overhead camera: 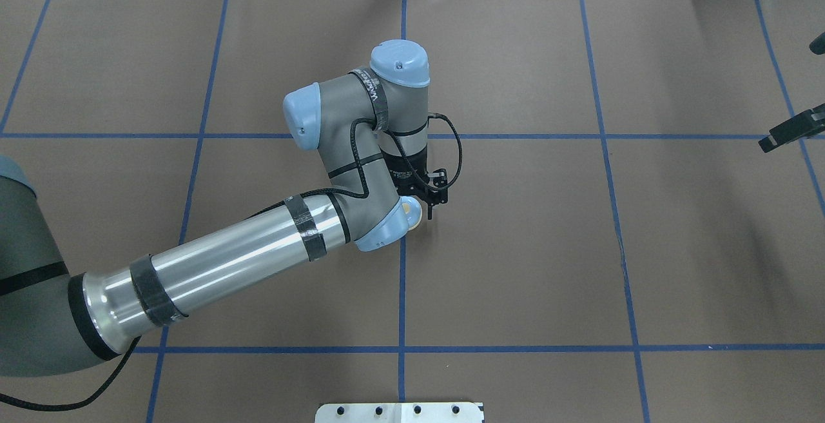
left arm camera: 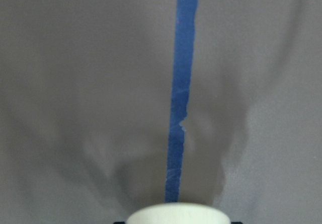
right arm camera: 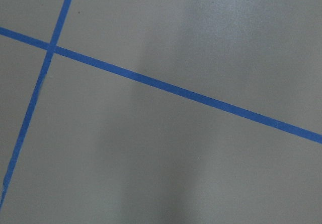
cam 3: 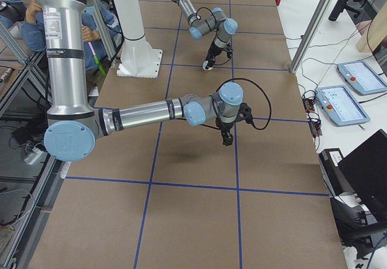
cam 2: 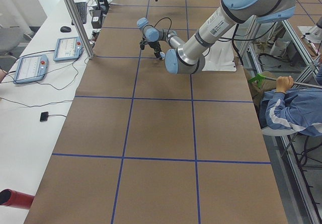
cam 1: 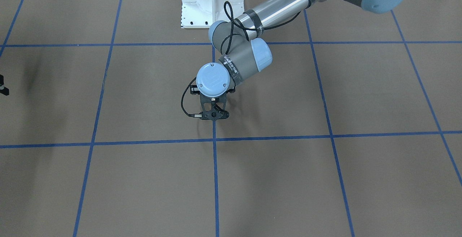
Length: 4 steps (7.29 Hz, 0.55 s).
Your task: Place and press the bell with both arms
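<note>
My left arm (overhead camera: 258,249) reaches in to the table's middle, wrist pointing down. Its left gripper (overhead camera: 420,209) is opening at the bell (overhead camera: 412,211), of which only a cream edge shows beside the wrist. The bell's cream rim also shows at the bottom of the left wrist view (left arm camera: 176,215), over a blue tape line (left arm camera: 182,83). In the front-facing view the left gripper (cam 1: 213,116) hides the bell. The right gripper (overhead camera: 791,129) shows only partly at the overhead view's right edge, far from the bell; I cannot tell whether it is open or shut.
The brown table (overhead camera: 515,249) carries a grid of blue tape lines. The white pedestal (cam 1: 211,2) stands at the robot's side of the table. Operators' desks with tablets (cam 3: 360,75) run along the far edge. A seated person (cam 2: 292,108) is beside the table.
</note>
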### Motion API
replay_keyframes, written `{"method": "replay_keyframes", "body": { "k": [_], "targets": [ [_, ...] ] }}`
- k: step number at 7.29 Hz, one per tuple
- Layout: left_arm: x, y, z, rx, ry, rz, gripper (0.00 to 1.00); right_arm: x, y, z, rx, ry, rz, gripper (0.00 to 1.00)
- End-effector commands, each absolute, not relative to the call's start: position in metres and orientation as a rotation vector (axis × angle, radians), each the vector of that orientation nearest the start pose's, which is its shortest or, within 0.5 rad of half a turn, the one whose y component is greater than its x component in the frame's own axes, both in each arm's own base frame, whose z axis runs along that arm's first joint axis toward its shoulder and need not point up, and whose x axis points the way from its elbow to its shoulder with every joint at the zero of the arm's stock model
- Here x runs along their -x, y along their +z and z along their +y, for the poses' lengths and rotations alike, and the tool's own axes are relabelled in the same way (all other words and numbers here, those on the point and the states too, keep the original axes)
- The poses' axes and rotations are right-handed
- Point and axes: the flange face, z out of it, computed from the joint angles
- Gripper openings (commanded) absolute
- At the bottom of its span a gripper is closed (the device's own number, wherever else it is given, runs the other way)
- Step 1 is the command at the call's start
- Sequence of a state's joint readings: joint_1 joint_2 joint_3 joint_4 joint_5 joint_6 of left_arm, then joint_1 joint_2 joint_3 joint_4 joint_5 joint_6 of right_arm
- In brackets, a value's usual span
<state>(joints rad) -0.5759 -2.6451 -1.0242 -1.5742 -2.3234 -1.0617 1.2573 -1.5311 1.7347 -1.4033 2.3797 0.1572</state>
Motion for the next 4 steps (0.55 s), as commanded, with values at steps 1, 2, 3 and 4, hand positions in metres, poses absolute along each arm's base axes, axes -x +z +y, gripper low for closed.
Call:
{"method": "replay_keyframes", "body": {
  "k": [1, 2, 3, 4],
  "targets": [
    [-0.65, 0.169, -0.522, 0.344, 0.12, 0.827, 1.0, 0.126, 0.496, -0.529, -0.155, -0.238, -0.885, 1.0],
    [-0.62, 0.143, -0.537, 0.309, 0.108, 0.876, 1.0, 0.149, 0.471, -0.538, -0.147, -0.21, -0.903, 1.0],
    [-0.591, 0.153, -0.537, 0.291, 0.095, 0.891, 1.0, 0.167, 0.446, -0.547, -0.137, -0.162, -0.917, 1.0],
    [-0.548, 0.19, -0.523, 0.278, 0.093, 0.921, 1.0, 0.195, 0.418, -0.548, -0.134, -0.136, -0.924, 0.99]
  ]
}}
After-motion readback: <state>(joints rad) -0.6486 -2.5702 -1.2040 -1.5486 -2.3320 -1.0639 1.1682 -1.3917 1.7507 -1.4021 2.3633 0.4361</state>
